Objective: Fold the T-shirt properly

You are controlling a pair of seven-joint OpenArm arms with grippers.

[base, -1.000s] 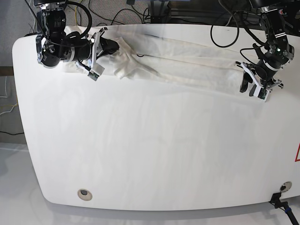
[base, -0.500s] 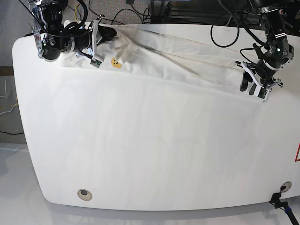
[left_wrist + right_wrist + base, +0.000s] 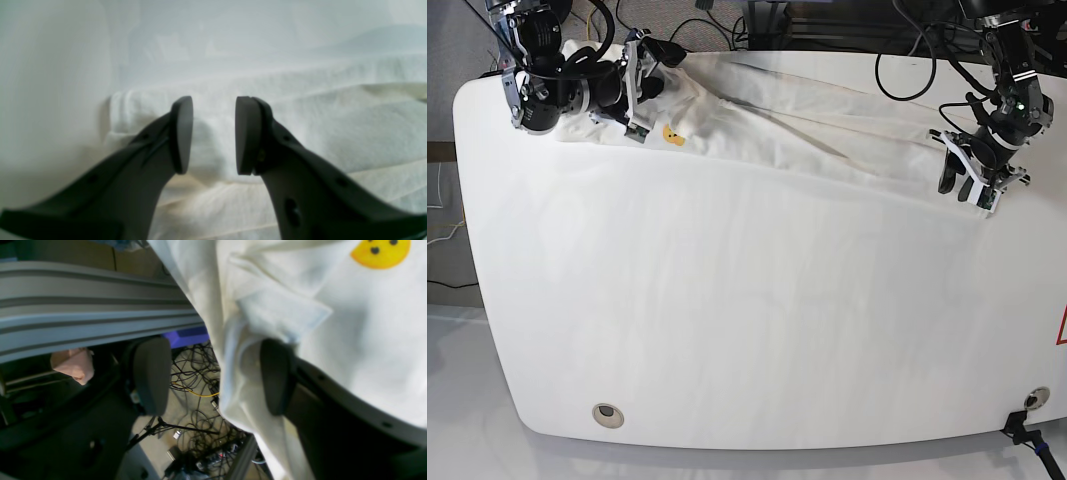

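T-shirt: the white T-shirt point(image 3: 797, 142) lies as a long, narrow strip along the top edge of the bench point(image 3: 747, 300) in the base view, reaching from beneath the right arm to beneath the left arm.
Layers: long creases run lengthwise through the strip; the left wrist view shows overlapping bands of cloth with a squared corner.
Print: a yellow smiling shape point(image 3: 382, 252) shows on the cloth, partly covered by a fold; in the base view it sits just beside the right hand.
Left hand: the left hand point(image 3: 214, 136) has its fingers apart, with white cloth visible in the gap; whether they touch it cannot be told.
Right hand: the right hand point(image 3: 215, 376) has its fingers wide apart at the cloth's outer edge. One finger is over the bunched cloth, the other out past it, above the floor. Whether either presses on the fabric is unclear.
Bunched part: near the right hand the cloth is rumpled, with a small pointed flap turned over the rest.
Beyond the bench: the right wrist view shows a grey metal rail point(image 3: 100, 308), a purple part point(image 3: 186, 336), a pink cloth point(image 3: 73, 365) and tangled black cables point(image 3: 196, 370).
Bench fittings: one round fitting point(image 3: 608, 415) is at the lower left in the base view, another point(image 3: 1036, 398) at the lower right.
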